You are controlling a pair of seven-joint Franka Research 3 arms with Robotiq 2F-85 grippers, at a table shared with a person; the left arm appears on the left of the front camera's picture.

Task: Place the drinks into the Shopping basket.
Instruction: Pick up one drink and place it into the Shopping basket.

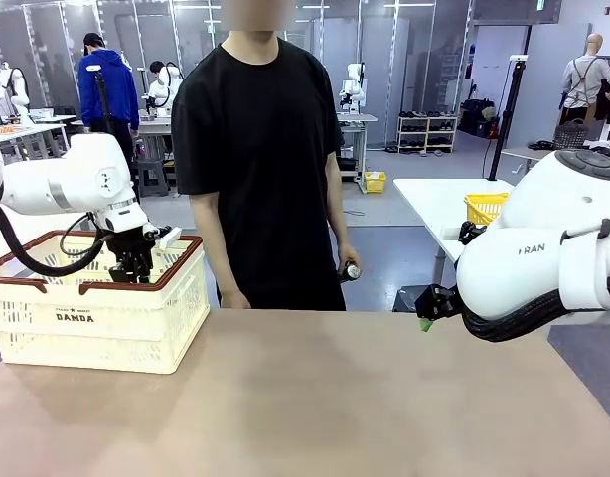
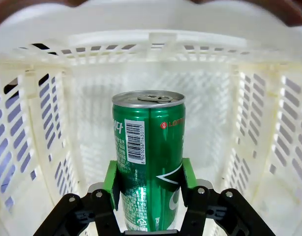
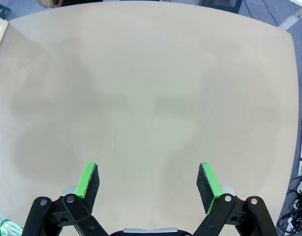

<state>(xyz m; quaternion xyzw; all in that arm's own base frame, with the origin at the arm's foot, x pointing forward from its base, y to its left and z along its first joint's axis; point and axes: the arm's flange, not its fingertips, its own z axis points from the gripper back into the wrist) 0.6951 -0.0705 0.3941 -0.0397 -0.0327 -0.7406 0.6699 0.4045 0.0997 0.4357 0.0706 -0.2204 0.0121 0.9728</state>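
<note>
Green can [image 2: 148,162]: clamped upright between the green pads of left gripper [image 2: 149,179], hanging inside the cream basket [image 2: 33,123]. Bottom of the can hidden behind the fingers, so no telling how far off the basket floor.

Likely trouble: letting go too high, with the slim can landing on edge, toppling and rolling against a slotted wall. Also possible: opening too little before lifting, dragging the can up again or tipping it with a pad. On the way out, some risk of catching the brown rim or a handle and shoving the light basket along the table [image 1: 335,397].

Room: bare floor all round the can, walls well apart on every side, nothing else seen in the basket. Safest exit probably straight up, clear of the rim before any sideways swing.

Right gripper [image 3: 150,184]: jaws wide apart, empty, over bare tabletop, well apart from the basket. Second can [image 1: 353,270] in the person's hand [image 1: 341,260] at the far side of the table, low by the hip, not yet held out over the table.
</note>
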